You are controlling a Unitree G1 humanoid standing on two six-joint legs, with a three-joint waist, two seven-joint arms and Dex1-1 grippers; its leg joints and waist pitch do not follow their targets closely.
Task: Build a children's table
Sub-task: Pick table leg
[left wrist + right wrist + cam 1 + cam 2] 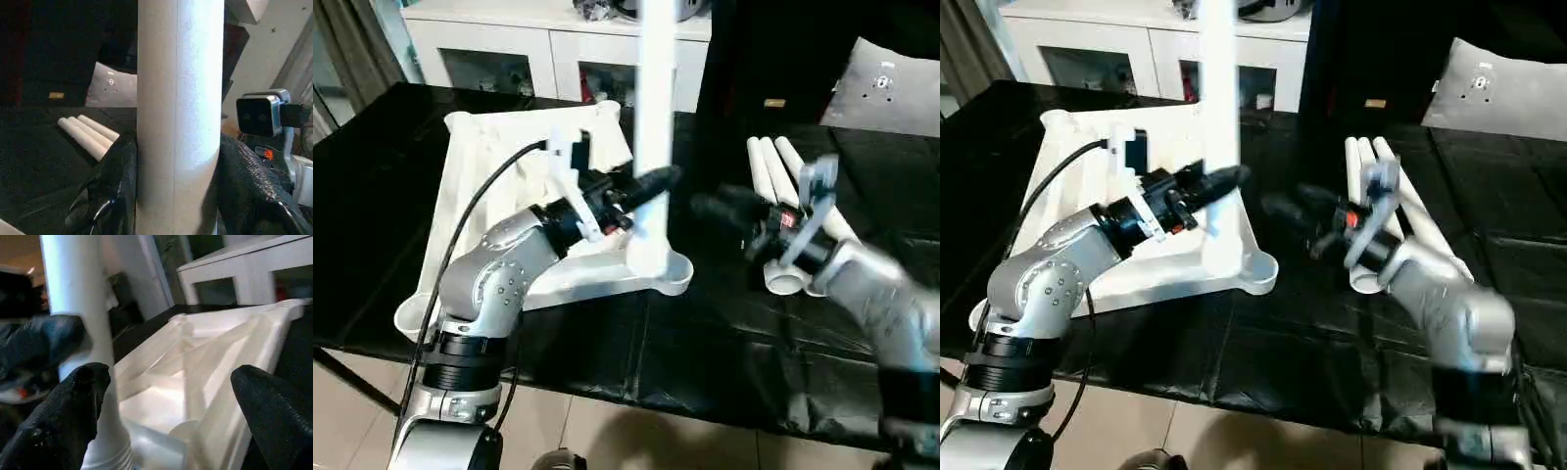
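The left gripper [651,186] is clamped round the upright leg [653,117], which is held in the air at the near corner of the upturned tabletop [499,186]; the grip should stay square so the leg seats straight. The right gripper [710,208], jaws spread wide and empty, hangs just beside it, with three spare legs [783,181] lying beyond on the black work surface [705,352].

The table top [509,206] is lying upside down on the left part of the counter [724,362]. One leg [653,127] is held upright in the air at its near right corner, gripped by the left end effector [651,186]. Three loose legs [783,186] are lying side by side to the right, behind the right end effector [715,208]. A cabinet [548,44] is standing behind the counter.
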